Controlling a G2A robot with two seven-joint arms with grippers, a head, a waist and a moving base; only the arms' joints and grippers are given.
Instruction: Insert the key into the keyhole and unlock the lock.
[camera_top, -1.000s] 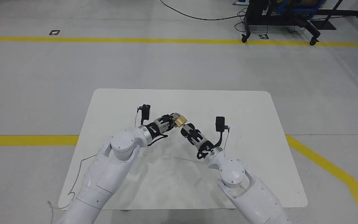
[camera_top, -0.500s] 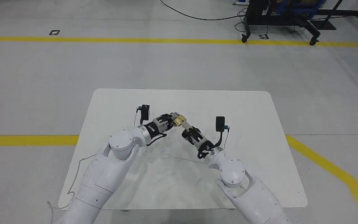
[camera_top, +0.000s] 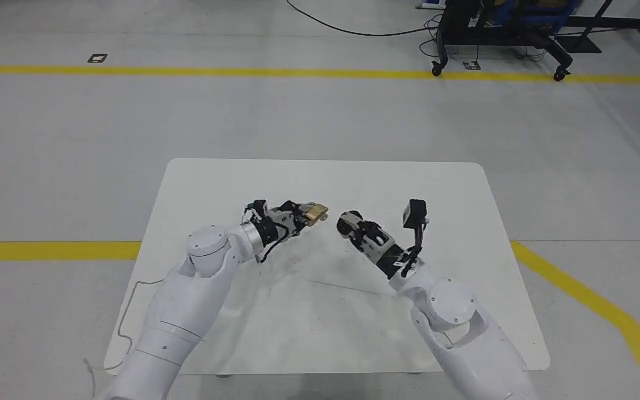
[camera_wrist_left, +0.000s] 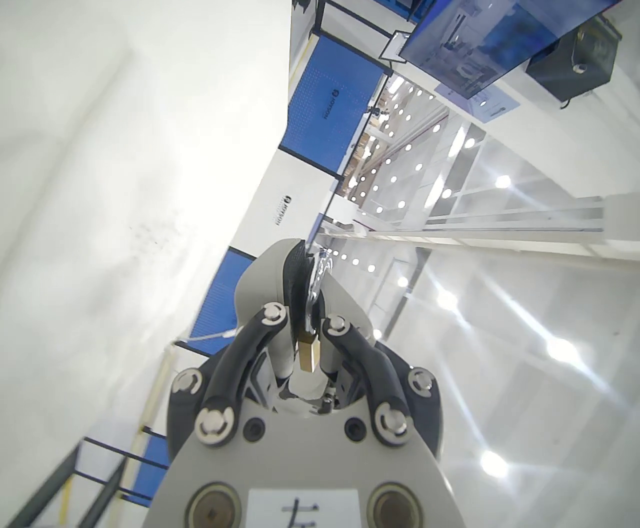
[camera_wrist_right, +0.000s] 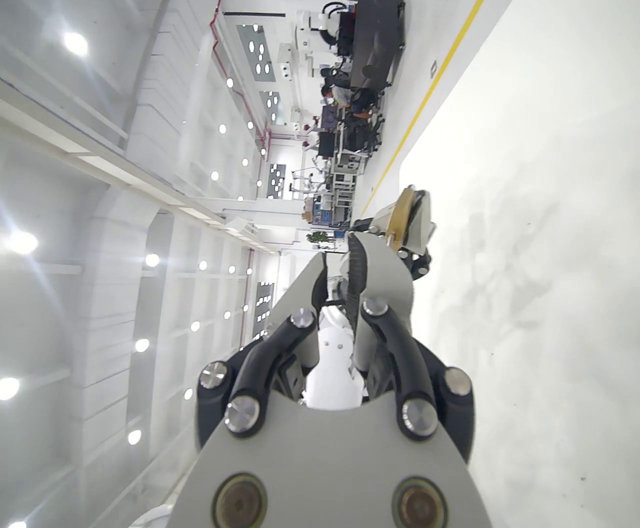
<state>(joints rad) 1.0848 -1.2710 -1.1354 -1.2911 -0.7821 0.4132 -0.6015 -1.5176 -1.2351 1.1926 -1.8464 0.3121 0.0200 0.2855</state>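
Grey workshop floor with a yellow line (camera_top: 300, 72) lies beyond a white counter (camera_top: 200, 190), and a dark wheeled frame (camera_top: 500, 30) stands off toward 1 o'clock. Above the counter, a little toward 12 o'clock from its middle, the left end effector (camera_top: 304, 214) is clenched on the lock (camera_top: 317, 213), holding it clear of the surface. The lock is small and brass-coloured, with a flat body. In the top view it sticks out past the fingertips toward 3 o'clock, with its long axis running roughly from 9 to 3. In the left wrist view it is seen edge-on, with a brass end near the palm and a silver strip (camera_wrist_left: 318, 272) running up between the pads (camera_wrist_left: 295, 270). The right end effector (camera_top: 346, 221) hangs at the lock's 3 to 4 o'clock, near it but apart and aimed toward it. It is slightly open.
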